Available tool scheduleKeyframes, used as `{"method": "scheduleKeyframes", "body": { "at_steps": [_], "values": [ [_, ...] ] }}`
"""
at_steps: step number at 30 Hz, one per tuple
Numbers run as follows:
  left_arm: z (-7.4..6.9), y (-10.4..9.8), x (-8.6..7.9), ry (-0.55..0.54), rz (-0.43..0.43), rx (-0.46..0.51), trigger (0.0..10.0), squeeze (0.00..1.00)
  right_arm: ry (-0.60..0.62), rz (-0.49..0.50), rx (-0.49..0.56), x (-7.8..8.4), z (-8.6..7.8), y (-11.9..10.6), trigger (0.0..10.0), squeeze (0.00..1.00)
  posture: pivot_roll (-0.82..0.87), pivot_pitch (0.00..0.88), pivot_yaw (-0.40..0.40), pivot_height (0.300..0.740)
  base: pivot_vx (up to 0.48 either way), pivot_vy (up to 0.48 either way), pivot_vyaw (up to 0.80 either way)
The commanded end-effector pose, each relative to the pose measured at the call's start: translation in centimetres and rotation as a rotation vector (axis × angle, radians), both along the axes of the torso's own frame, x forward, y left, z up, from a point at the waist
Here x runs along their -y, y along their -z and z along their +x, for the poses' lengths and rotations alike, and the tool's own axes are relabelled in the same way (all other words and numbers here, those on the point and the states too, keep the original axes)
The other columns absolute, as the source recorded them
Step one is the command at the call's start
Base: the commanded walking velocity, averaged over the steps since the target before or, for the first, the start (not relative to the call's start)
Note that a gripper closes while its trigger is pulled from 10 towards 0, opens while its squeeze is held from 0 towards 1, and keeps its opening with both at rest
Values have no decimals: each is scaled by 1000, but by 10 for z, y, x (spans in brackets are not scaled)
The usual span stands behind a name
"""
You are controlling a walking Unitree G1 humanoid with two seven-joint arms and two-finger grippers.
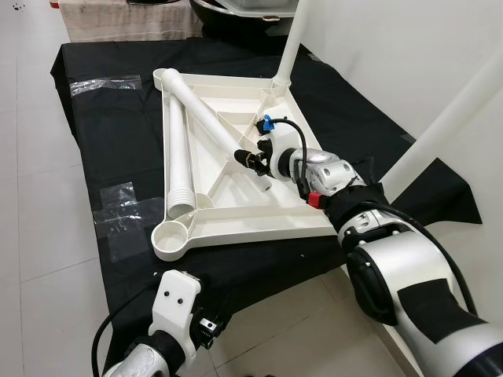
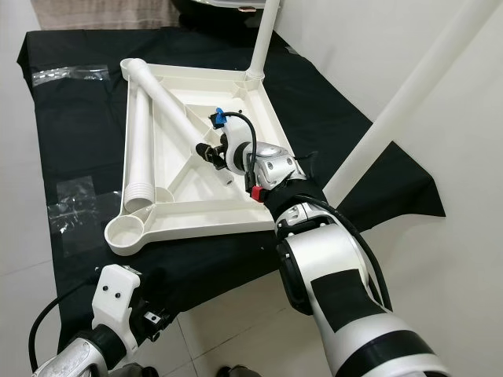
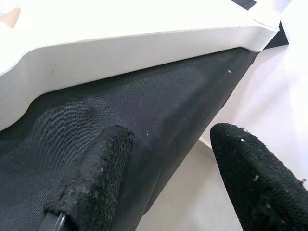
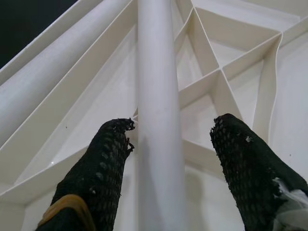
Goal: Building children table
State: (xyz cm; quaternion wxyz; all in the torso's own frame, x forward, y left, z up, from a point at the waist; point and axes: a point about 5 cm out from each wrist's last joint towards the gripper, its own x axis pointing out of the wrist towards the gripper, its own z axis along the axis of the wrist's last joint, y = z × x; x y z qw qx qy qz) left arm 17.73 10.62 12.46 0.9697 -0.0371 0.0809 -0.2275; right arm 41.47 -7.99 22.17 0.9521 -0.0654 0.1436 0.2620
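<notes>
The white children's table top (image 1: 259, 228) lies upside down on a black cloth (image 1: 110, 149). One loose white leg (image 1: 200, 110) rests diagonally across its ribs; another (image 1: 177, 149) lies along its left edge. Two more legs stand upright: one in the far right corner (image 1: 289, 47), one at the right (image 1: 456, 118). My right gripper (image 1: 245, 157) is open astride the near end of the diagonal leg (image 4: 154, 96); neither finger (image 4: 108, 154) touches it. My left gripper (image 3: 163, 168) is open and holds nothing, low over the cloth's near edge below the table top's rim (image 3: 120, 48).
An empty round leg socket (image 1: 174, 234) sits at the near left corner of the table top. Clear tape patches (image 1: 118, 208) lie on the cloth at left. White tiled floor (image 1: 39, 236) surrounds the cloth. A dark object (image 1: 236, 20) lies beyond the far edge.
</notes>
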Motion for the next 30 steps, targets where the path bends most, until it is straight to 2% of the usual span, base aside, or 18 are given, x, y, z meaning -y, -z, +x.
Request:
{"method": "scheduleKeyframes", "body": {
  "at_steps": [1, 3, 7, 17, 23, 24, 30],
  "values": [
    [-3, -1, 4, 8, -15, -9, 10000, 0, 19, 10, -26, 1, 0, 2, 10000, 0, 72, 138, -192, 740, 0, 0, 0],
    [-3, -1, 4, 8, -18, -10, 10000, 0, 32, 29, -25, -1, 1, -1, 10000, 0, 68, 137, -191, 740, 0, 0, 0],
    [-3, -1, 4, 8, -19, -11, 10000, 0, 7, -9, -20, -3, 0, -1, 10000, 0, 68, 137, -190, 740, 0, 0, 0],
    [-3, -1, 4, 9, -17, -8, 10000, 0, -14, -160, -79, 1, -5, 21, 10000, 0, 66, 133, -193, 740, 0, 0, 0],
    [-3, -1, 5, 9, -19, -10, 10000, 0, -19, -164, -98, 2, -6, 26, 10000, 0, 66, 133, -194, 740, 0, 0, 0],
    [-3, -1, 5, 8, -20, -10, 10000, 0, -8, -164, -95, 3, -6, 26, 0, 0, 64, 135, -194, 740, 0, 0, 0],
    [-2, -1, 5, 7, -21, -10, 10000, 0, -13, -167, -100, 3, -7, 29, 0, 0, 65, 134, -194, 740, 0, 0, 0]
  ]
}}
